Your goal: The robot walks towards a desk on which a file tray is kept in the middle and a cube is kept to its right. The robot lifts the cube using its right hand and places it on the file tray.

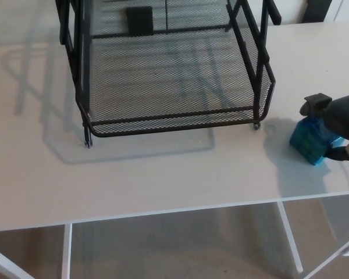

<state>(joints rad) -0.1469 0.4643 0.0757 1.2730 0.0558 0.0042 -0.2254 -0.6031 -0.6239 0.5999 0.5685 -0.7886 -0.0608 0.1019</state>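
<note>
Cube location: the cube (pixel 307 141) sits near the right edge of the tabletop (pixel 163 180), to the right of the tray's front right corner and apart from it.
Tray location: the tray (pixel 174 125) stands at the middle of the tabletop towards the far edge. Its mesh floor is bare except for a dark plate at the back.
Right hand: the right hand (pixel 340 122) comes in over the right edge and is closed around the cube. One finger (pixel 316 105) is on the far side, the thumb (pixel 339 154) on the near side.
Left hand: not in view.
Step in hand: judged to be the grasp. The cube appears to rest on the tabletop, not yet lifted.
Risk 1, slip: the hand covers only the cube's right part. A shallow hold could let the cube rotate or drop on the lift.
Risk 2, edge: the cube lies close to the right edge. A push instead of a lift could send it off the tabletop.
Risk 3, collision: the tray's right wall and upright frame stand between cube and mesh floor. A low carry could strike them and shift the tray.
Risk 4, release: an early release outside the rim would leave the cube on the tabletop.
</note>
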